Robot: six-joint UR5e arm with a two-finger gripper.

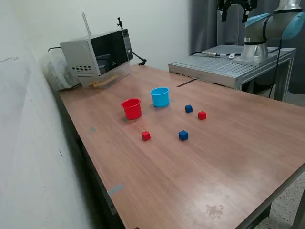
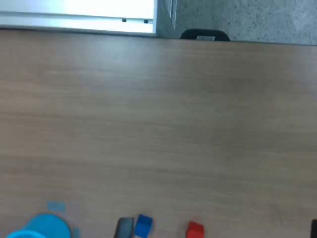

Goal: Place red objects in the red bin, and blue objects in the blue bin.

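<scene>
On the wooden table, the red bin (image 1: 132, 108) and the light blue bin (image 1: 160, 96) stand upright side by side. One dark blue cube (image 1: 188, 109) and one red cube (image 1: 202, 115) lie close together toward the exterior view's right of the bins. A second red cube (image 1: 146, 136) and a second blue cube (image 1: 183, 135) lie nearer the front. My gripper (image 1: 234, 12) hangs high above the back of the scene, open and empty, far from all of them. The wrist view catches the blue bin (image 2: 44, 227), a blue cube (image 2: 143, 225) and a red cube (image 2: 194, 230) at its edge.
A grey microwave-like appliance (image 1: 97, 55) sits at the table's back corner by the white wall. A raised metal platform (image 1: 228, 67) carrying the arm's base (image 1: 257, 45) borders the table's far side. The table edge (image 1: 286, 183) drops to the floor on the exterior view's right.
</scene>
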